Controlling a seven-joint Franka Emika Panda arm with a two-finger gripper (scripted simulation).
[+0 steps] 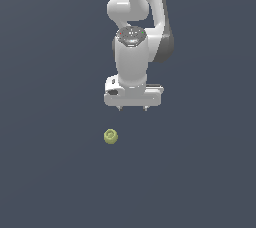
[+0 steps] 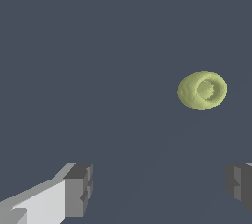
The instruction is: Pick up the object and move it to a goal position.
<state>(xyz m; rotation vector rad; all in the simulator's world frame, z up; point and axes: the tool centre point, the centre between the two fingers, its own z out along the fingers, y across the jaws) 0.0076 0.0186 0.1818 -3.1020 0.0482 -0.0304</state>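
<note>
Gripper state: my gripper (image 1: 132,108) is spread wide, holding nothing.
Object position: the object (image 1: 110,136) lies lower left of my fingertips, apart.
Object axis: rounded, none evident.

**Colours in my workspace**

My arm (image 1: 135,22) was glossy white, with a dark grey band down its side on the exterior view's right. A mottled grey disc capped my wrist, flecked with tiny red and green dots. My gripper (image 1: 132,108) was white too, shading to pale grey along its lower bar; seen from my wrist, its fingers (image 2: 78,189) showed white bodies ending in mid-grey pads. The object (image 1: 110,136) was a soft yellow-green, with a paler ring around a darker olive centre on its top. The ground (image 1: 50,172) beneath everything was a plain, unpatterned slate blue-grey.
</note>
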